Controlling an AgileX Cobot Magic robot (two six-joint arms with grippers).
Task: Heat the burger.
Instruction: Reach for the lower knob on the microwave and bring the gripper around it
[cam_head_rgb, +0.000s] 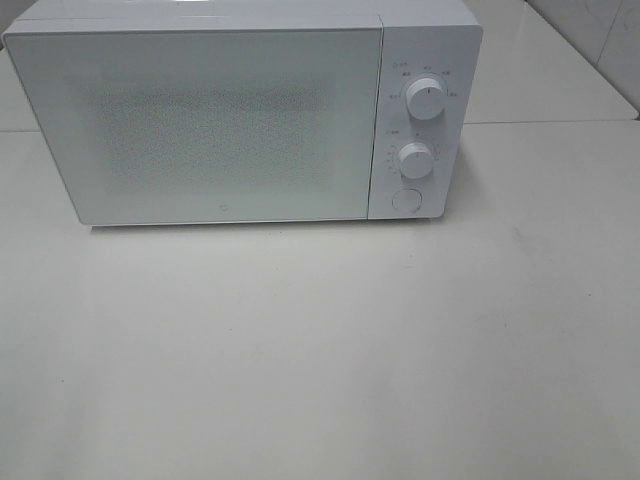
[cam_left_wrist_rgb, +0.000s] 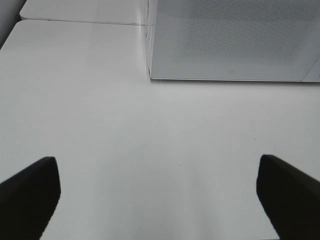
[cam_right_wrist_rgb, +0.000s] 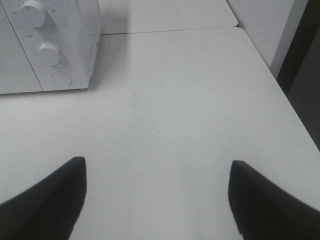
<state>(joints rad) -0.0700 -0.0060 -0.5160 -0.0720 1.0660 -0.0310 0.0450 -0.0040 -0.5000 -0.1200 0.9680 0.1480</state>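
Burger: its place could not be told. None of the three views showed it, and the microwave's shut door offered only a milky, dotted window that nothing could be made out through.
Microwave (cam_head_rgb: 230, 115): white, it stood square at the back of the bench with its front turned toward the high camera.
Door (cam_head_rgb: 200, 125): closed flush against the body, it covered the left and middle of the front.
Control panel (cam_head_rgb: 418, 125): it took up the right end of the front, with an upper knob (cam_head_rgb: 427, 101), a lower knob (cam_head_rgb: 415, 159) beneath it, and a round button (cam_head_rgb: 406, 199) lowest of the three.
Bench (cam_head_rgb: 320, 350): pale off-white and smooth. A seam (cam_head_rgb: 540, 122) ran off to the right from beside the microwave, where a second slab met the first.
Left claw (cam_left_wrist_rgb: 156, 159): it was spread wide with its two dark fingers (cam_left_wrist_rgb: 30, 195) well apart and gripped nothing. It hung above the bench in front of the microwave's left front corner.
Right claw (cam_right_wrist_rgb: 156, 161): it was also spread wide, its fingers (cam_right_wrist_rgb: 45, 200) apart with only bench surface between them. It hung in front of and to the right of the control panel, and its wrist view took in both knobs and the button.
Bench edge (cam_right_wrist_rgb: 280, 95): seen from the right wrist, the right side of the bench ended against a dark gap.
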